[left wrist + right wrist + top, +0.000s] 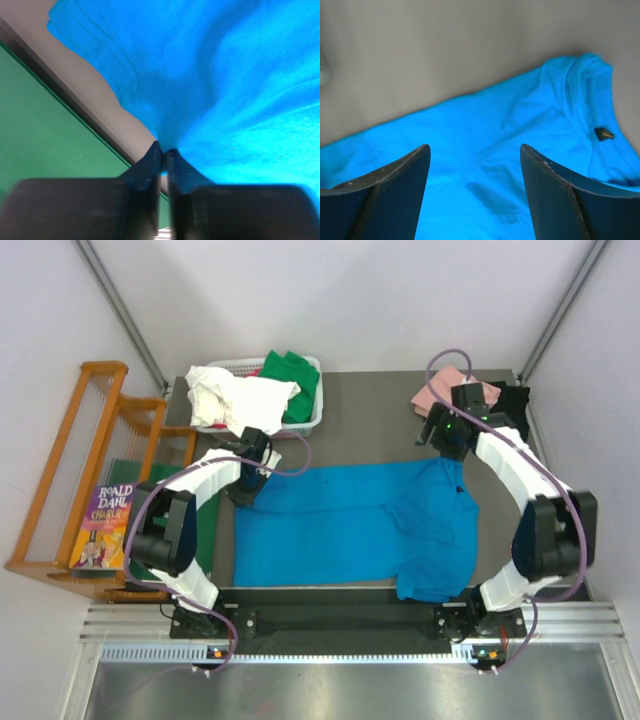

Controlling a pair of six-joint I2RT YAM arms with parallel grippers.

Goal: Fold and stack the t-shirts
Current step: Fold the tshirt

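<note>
Now your left tool (163,150) is pinching the bright blue cloth t-shirt (350,520) at its left end; right tool (474,150) is hovering wide over its right end.

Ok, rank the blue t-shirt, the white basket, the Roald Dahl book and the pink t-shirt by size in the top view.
1. blue t-shirt, by far the largest.
2. white basket.
3. Roald Dahl book and pink t-shirt: about alike; the right arm hides part of the pink one, so no ranking between them.
</note>
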